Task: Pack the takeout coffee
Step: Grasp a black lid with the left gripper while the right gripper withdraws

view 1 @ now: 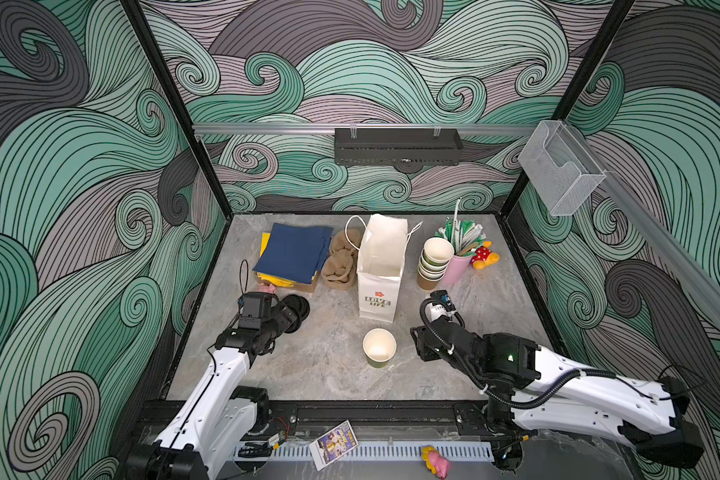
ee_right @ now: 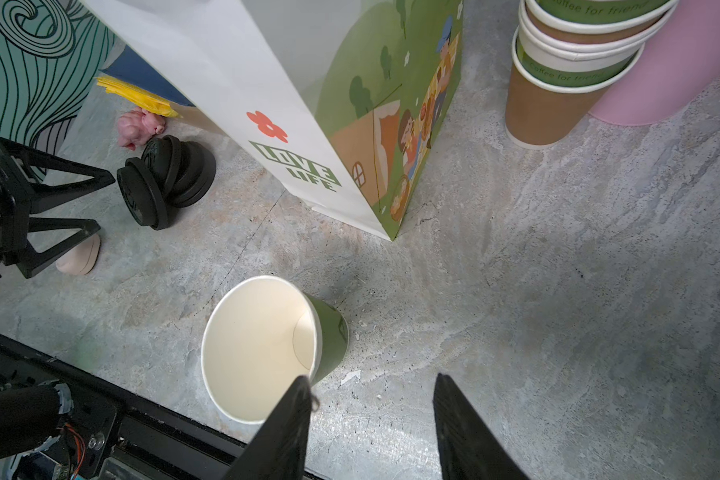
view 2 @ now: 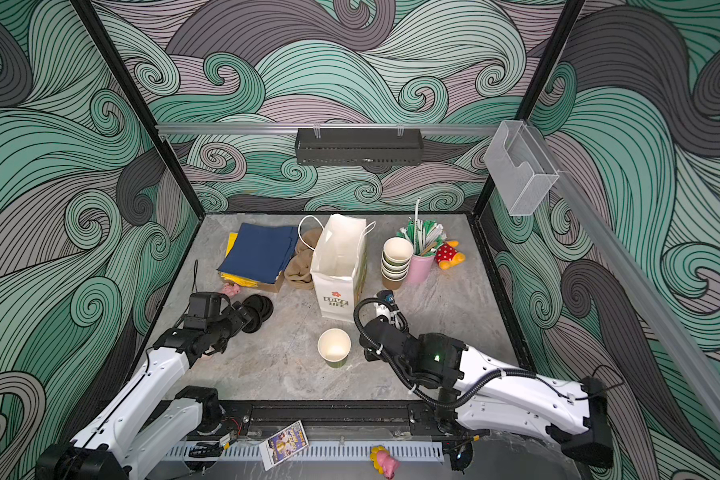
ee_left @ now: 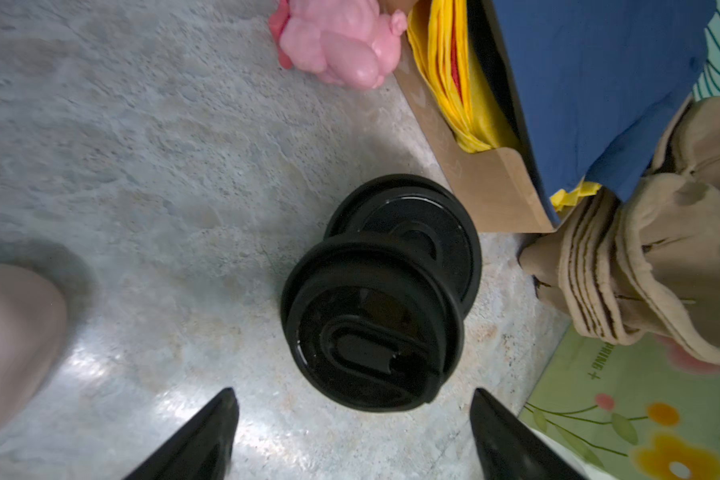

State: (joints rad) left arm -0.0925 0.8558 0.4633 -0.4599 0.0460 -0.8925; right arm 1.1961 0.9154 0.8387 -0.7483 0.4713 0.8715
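One takeout coffee cup (view 1: 379, 348) (view 2: 334, 347) (ee_right: 267, 349), green outside and cream inside, stands upright and lidless at front centre. More cups sit nested in a stack (view 1: 435, 262) (ee_right: 566, 70) at the back right. A stack of black sip lids (view 1: 298, 309) (ee_left: 379, 299) (ee_right: 167, 178) stands, leaning a little, at the left. My left gripper (ee_left: 353, 398) (ee_right: 105, 203) is open just short of the lids, holding nothing. My right gripper (ee_right: 373, 377) is open and empty beside the single cup, one finger overlapping its rim in the wrist view.
A white "LOVE LIFE" paper bag (view 1: 381, 266) (ee_right: 308, 124) stands open behind the cup. Brown pulp carriers (view 1: 341, 262) and blue and yellow napkins (view 1: 294, 253) lie at the back left. A pink straw cup (view 1: 458, 266) and toys (view 1: 485, 255) (ee_left: 341, 41) sit nearby.
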